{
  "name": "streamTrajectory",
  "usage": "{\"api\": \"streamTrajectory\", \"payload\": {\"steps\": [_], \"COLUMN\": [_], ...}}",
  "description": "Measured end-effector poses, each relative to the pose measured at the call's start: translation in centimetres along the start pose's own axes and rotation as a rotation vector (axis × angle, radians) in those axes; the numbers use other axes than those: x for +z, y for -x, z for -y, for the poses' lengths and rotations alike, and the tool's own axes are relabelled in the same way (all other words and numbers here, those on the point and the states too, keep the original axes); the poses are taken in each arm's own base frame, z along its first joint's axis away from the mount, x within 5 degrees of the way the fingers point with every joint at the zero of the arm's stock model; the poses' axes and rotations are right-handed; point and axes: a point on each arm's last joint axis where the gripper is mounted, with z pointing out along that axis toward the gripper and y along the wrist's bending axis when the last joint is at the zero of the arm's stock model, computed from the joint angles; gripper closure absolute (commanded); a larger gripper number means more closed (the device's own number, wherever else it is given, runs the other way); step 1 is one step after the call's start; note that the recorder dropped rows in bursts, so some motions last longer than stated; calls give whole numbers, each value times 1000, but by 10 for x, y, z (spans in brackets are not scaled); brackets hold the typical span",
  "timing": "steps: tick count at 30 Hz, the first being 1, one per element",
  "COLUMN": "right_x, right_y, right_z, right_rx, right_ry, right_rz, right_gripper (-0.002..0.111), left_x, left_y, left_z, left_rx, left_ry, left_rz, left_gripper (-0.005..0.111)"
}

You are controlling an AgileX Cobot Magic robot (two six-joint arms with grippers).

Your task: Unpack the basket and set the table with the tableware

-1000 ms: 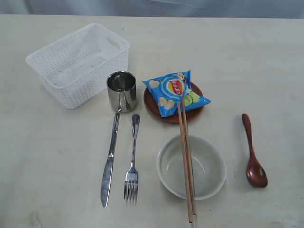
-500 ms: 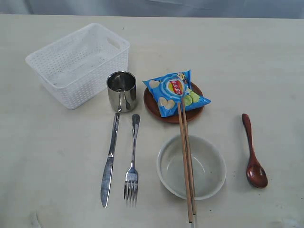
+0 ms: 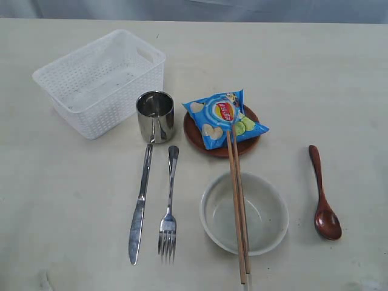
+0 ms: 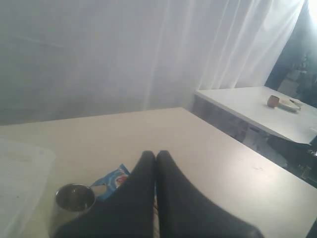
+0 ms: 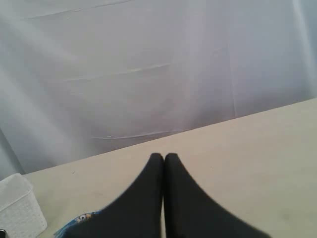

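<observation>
no movement is seen since earlier frames | left gripper point(image 4: 155, 154) is pressed closed, nothing held | right gripper point(image 5: 164, 156) likewise closed, empty | chopsticks point(image 3: 237, 206) are laid across bowl point(image 3: 274, 209)

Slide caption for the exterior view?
Empty white basket; cup, knife, fork, spoon laid out; chopsticks across bowl; chips bag on plate.

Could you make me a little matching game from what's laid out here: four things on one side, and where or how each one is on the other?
Things:
1 chopsticks
2 chips bag
3 basket
4 wooden spoon

States:
A empty
B blue, lying on the plate
C resting across the bowl
D alone on the bare table

Pairs: 1-C, 2-B, 3-A, 4-D
</observation>
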Motion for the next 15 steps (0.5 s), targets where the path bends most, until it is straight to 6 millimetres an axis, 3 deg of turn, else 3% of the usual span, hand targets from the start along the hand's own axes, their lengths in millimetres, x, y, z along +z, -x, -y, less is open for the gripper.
{"api": "streamTrajectory", "payload": {"steps": [15], "right_x": [0], "right_y": [-1], "right_z": [0], "right_rx": [23], "right_ry": [-3], "right_rz": [-9], "right_gripper": [108], "left_x": [0], "left_y": [0], "left_z": [0], "left_rx": [1], "left_ry": [0], "left_rz": [0], "left_gripper": [107]}}
